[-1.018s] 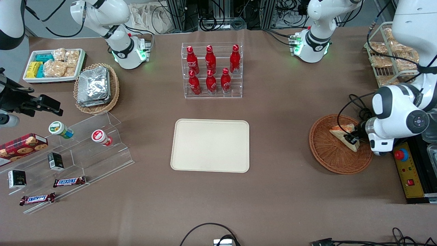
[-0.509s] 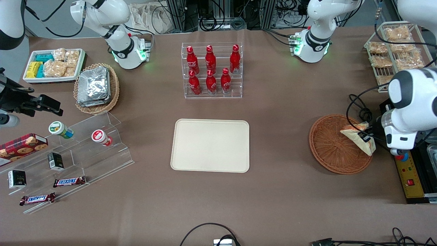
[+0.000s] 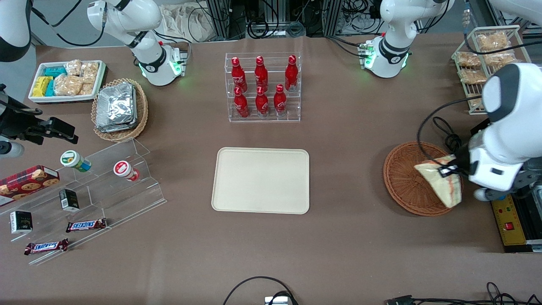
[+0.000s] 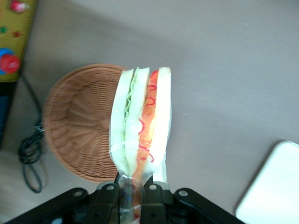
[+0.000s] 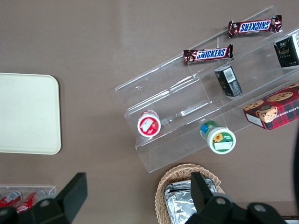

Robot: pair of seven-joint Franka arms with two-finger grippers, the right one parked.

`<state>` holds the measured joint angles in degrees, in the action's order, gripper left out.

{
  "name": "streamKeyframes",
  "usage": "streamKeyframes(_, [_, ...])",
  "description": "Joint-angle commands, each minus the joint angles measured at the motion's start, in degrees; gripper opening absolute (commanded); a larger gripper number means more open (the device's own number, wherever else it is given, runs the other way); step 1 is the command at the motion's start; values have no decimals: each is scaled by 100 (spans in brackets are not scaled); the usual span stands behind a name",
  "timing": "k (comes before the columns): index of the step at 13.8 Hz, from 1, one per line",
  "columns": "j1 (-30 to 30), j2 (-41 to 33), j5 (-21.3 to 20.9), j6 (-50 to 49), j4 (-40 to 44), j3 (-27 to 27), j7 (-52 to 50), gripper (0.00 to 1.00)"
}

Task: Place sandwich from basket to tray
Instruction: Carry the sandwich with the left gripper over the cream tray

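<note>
"SNICKERS" reads on two bars [image 5: 208,54] [image 5: 255,26], upper right of the right wrist view; same two bars [image 3: 86,225] [image 3: 45,246], lower left, front view.

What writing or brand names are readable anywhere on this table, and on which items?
"SNICKERS": on the two chocolate bars on the clear stand.
Red bottles: white script, too small to read.
Cookie box, dark cartons and cup lids: print too small to read.
Sandwich, held over the basket by the gripper: no label shows.
Tray: no writing.
</note>
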<state>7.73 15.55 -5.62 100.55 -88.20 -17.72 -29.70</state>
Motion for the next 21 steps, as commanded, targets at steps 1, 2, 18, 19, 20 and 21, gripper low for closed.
streamKeyframes(1, [-665,465,-35,-456,741,41,69,0])
streamKeyframes(2, [-903,675,17,-605,960,41,52,0])
streamKeyframes(18, [-3032,2962,35,588,1666,41,-616,0])
streamKeyframes(19, [-3049,3024,44,623,1666,41,-608,0])
streamKeyframes(20, [-3058,3076,44,624,1666,41,-616,0])
streamKeyframes(21, [-3111,3155,44,624,1657,41,-608,0])
